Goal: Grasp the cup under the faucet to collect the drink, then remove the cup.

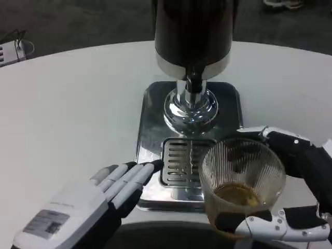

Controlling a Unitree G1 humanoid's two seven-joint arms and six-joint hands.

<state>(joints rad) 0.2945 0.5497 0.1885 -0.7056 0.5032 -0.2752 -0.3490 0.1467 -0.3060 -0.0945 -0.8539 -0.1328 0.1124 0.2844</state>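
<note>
Near the desk's (78, 104) front edge, the right hand (290, 192) grasps the ribbed glass cup (242, 179) holding amber drink, raised beside the dispenser's (193, 41) drip grate (179, 163), while the left hand (98, 199) hovers released, fingertips above the tray (150, 135).

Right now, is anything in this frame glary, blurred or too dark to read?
Head view: the dispenser's chrome base throws bright glare; the dark tank above is cut off at the top and shows no detail; the ribbed glass cup is sharp enough to show amber drink inside; the label on the left hand is too blurred to read.
</note>
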